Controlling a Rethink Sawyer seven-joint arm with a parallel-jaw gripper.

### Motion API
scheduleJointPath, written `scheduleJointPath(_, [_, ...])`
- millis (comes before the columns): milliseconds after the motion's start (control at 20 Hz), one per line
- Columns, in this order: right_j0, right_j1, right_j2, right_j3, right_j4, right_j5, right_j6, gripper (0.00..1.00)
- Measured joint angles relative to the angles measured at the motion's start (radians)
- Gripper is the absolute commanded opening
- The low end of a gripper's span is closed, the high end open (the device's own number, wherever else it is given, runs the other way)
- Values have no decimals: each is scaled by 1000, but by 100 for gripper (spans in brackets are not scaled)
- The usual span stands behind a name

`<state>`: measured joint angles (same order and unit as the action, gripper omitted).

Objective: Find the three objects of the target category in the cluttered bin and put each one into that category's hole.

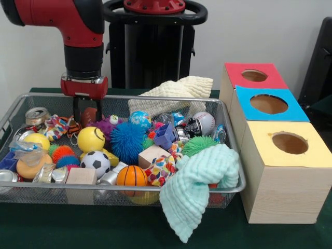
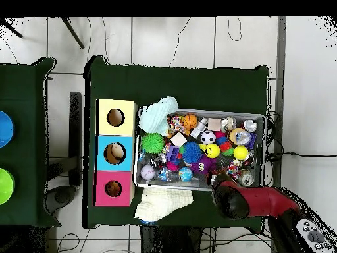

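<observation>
The silver wire-mesh bin (image 1: 10,111) is full of mixed toys; it also shows in the overhead view (image 2: 264,153). My gripper (image 1: 87,121) reaches down into the bin's far left corner. It is open, with its black fingers (image 1: 76,110) on either side of a reddish-brown toy football. A small orange, black-striped toy (image 1: 72,128) lies just left of it. I cannot make out the yellow duck. The red-topped box hole (image 1: 254,75) is at the far right, but left of the bin in the overhead view (image 2: 113,188). In the overhead view the arm (image 2: 232,197) hides the gripper.
Blue-topped (image 1: 268,104) and yellow-topped (image 1: 289,143) holes sit nearer than the red one. A mint cloth (image 1: 199,181) hangs over the bin's front right rim; a cream cloth (image 1: 176,89) lies behind it. A yellow smiley ball (image 1: 91,139) and blue spiky ball (image 1: 126,141) lie near the gripper.
</observation>
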<state>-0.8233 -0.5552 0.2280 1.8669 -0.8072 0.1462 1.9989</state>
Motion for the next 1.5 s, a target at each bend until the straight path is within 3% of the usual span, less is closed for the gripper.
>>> scheduleJointPath(1500, [-51,2,-6,-42,-57,1,0,100])
